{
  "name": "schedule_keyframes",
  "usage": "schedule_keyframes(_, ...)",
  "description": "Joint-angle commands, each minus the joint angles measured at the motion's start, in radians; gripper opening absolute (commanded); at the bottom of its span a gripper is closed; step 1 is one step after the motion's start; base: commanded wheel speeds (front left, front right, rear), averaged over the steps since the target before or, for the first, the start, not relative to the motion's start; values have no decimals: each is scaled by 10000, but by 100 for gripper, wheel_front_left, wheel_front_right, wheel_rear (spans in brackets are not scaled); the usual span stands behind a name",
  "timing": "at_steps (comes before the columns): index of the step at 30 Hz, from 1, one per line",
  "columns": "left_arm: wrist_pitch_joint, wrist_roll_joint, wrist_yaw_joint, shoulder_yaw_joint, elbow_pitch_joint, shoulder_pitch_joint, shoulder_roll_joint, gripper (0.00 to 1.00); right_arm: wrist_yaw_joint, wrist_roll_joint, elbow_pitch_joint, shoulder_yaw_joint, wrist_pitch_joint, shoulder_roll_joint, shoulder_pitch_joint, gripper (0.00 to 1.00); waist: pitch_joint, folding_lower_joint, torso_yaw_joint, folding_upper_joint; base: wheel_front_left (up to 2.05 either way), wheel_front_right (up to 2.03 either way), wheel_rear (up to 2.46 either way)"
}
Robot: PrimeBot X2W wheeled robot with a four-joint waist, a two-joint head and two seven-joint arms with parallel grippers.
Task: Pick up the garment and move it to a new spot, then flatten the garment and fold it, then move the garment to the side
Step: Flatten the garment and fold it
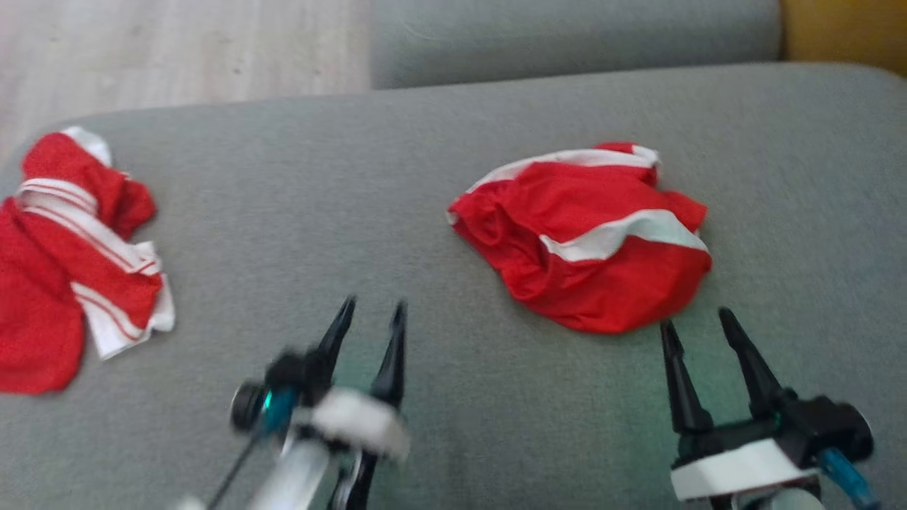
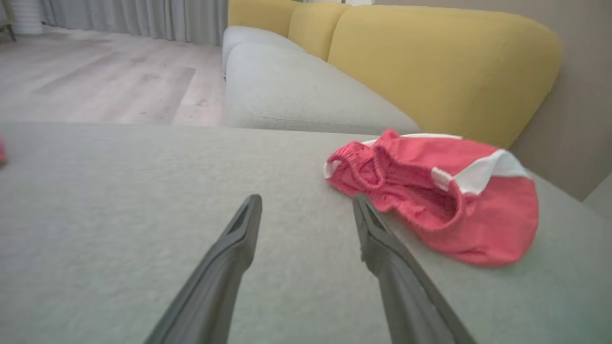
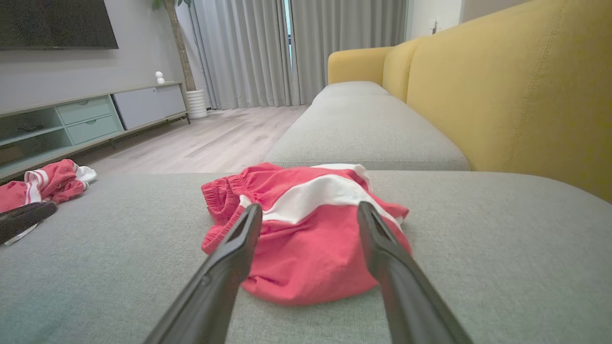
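Sofa seat (image 1: 453, 142), red garment (image 1: 588, 241) mid-cushion, bare fabric around, left claw (image 1: 374, 304) and right claw (image 1: 695, 319) agape, empty

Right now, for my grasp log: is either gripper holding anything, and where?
Nothing held: left gripper and right gripper both open; the shorts lie ungripped.

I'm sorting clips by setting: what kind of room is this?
Probably a home living room: a grey and yellow sofa, a low cabinet under a dark wall screen, and long curtains beside a wood floor.
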Motion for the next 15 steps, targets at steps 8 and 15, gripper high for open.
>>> schedule_keyframes(8, 1905, -3367, -213, -1562, -17, -2810, -52, 100, -9, -81, -294, 522, 4, -58, -991, 100, 1123, -5, -1084, 0, 0, 0, 0)
schedule_keyframes(15, 2280, -4547, -239, -2415, 730, -3969, -53, 100, -9, 76, -217, 551, 4, -58, -1186, 100, 1477, -5, -1826, 0, 0, 0, 0)
